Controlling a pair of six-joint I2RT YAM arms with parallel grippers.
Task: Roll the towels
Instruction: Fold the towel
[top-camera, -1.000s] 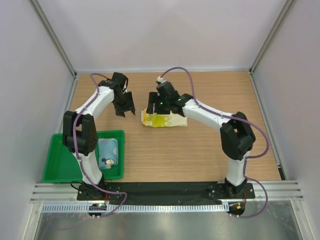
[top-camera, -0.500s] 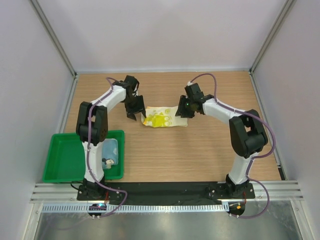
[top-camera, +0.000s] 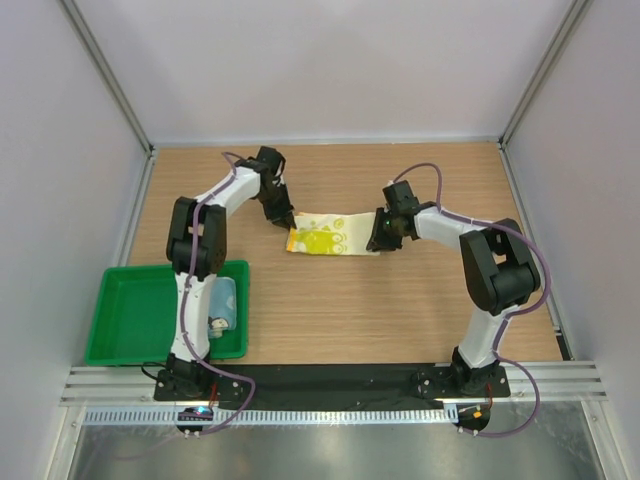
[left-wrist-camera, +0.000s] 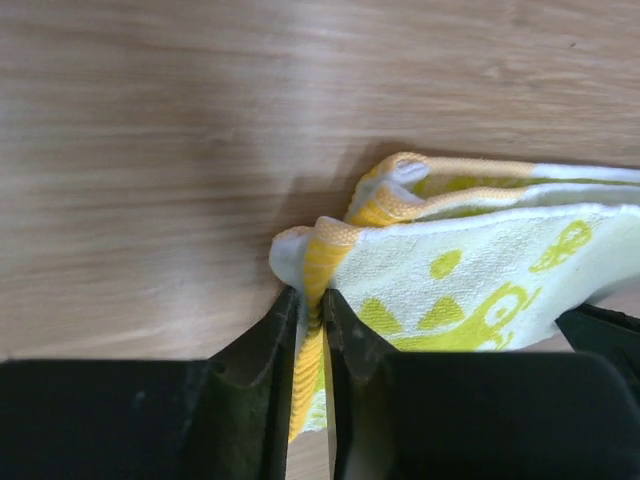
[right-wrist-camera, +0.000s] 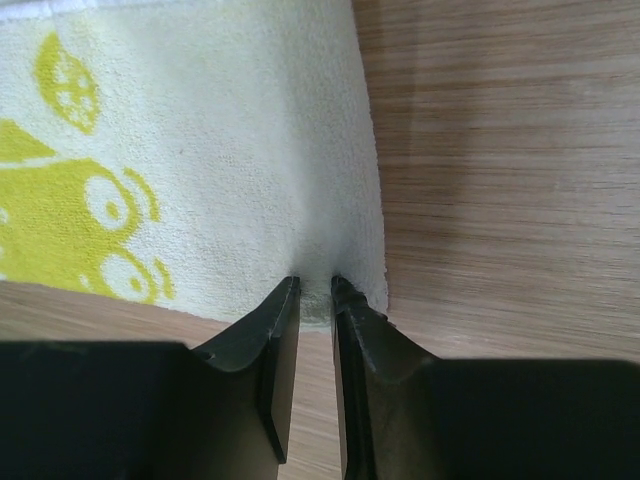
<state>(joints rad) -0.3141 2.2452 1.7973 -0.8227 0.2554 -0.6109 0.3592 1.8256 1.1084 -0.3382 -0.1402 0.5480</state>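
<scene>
Between the two grippers, in the top view, the yellow towel (top-camera: 328, 234) lies flat on the table (top-camera: 330, 310). Its long side runs from the left gripper (top-camera: 287, 222) across to the right gripper (top-camera: 377, 240). The blue towel (top-camera: 226, 298) sits in the green tray (top-camera: 130, 330), well apart from both. In the left wrist view, the fingers pinch the yellow towel's folded, orange-edged end, and the cloth stretches off to the right. In the right wrist view, the fingers squeeze its near corner, and the cloth spreads ahead and left.

Overhead looking down, wrists close, sharing towel (top-camera: 330, 236)
</scene>
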